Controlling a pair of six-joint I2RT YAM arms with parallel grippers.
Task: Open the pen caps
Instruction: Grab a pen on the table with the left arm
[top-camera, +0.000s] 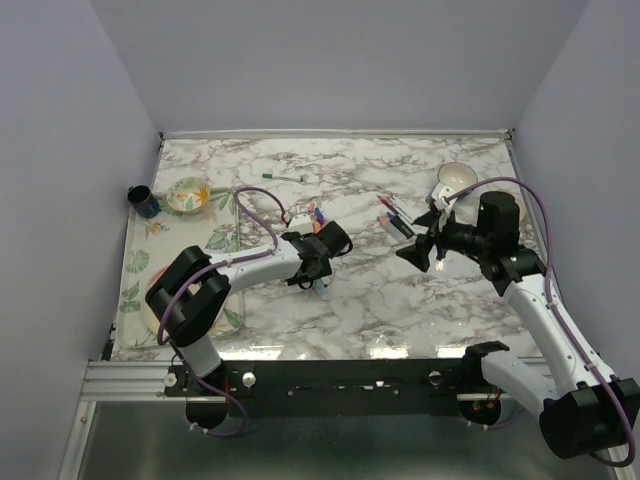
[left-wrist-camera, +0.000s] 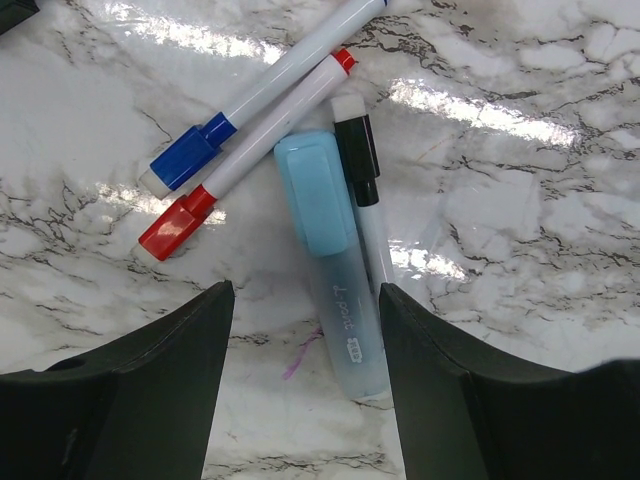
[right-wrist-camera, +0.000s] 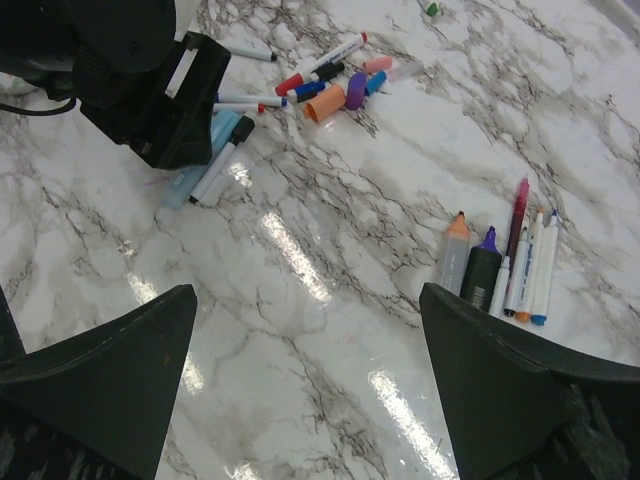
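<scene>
My left gripper (left-wrist-camera: 303, 310) is open, low over the marble. A capped light-blue highlighter (left-wrist-camera: 335, 270) lies with its end between the fingers, close to the right finger (left-wrist-camera: 440, 390). Beside it lie a black-capped pen (left-wrist-camera: 358, 150), a red-capped pen (left-wrist-camera: 245, 160) and a blue-capped pen (left-wrist-camera: 190, 155). My right gripper (right-wrist-camera: 307, 295) is open and empty above bare marble. Loose pen caps (right-wrist-camera: 345, 90) in orange, purple, pink and blue lie near my left gripper (right-wrist-camera: 160, 90). Several uncapped pens (right-wrist-camera: 500, 265) lie at the right. In the top view the left gripper (top-camera: 316, 264) and the right gripper (top-camera: 420, 250) are apart.
A patterned bowl (top-camera: 187, 194) and a dark blue cup (top-camera: 142, 201) stand at the back left on a leafy mat (top-camera: 140, 265). A white bowl (top-camera: 458, 178) stands at the back right. A green pen (top-camera: 283, 177) lies at the back.
</scene>
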